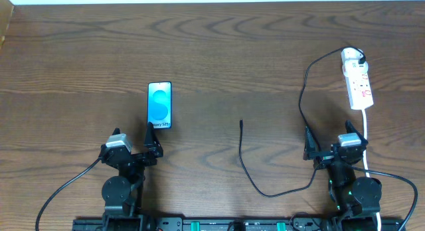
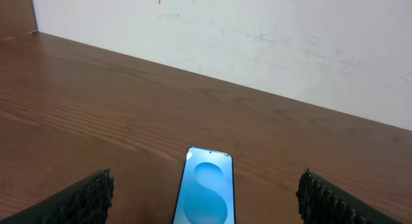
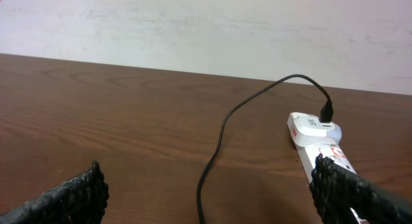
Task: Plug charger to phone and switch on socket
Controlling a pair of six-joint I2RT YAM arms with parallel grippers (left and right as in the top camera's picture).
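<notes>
Phone [image 1: 159,105]: flat on table [image 1: 219,52], screen up, just beyond left pincer [image 1: 133,142], centred between its wide-spread fingers [image 2: 84,198]. Charger [image 1: 242,151]: cable runs from socket [image 1: 356,78], loops near right pincer [image 1: 330,139], tip free mid-table, apart from phone. Socket: far right, beyond right pincer, nearest its right finger. Right pincer: wide, holding nothing.

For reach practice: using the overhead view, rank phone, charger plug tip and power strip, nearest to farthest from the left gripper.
1. Slim black-edged, blue-screened phone, just ahead of the left gripper.
2. Thin black charger cable's plug tip, mid-table.
3. Elongated white power strip, far right.
</notes>
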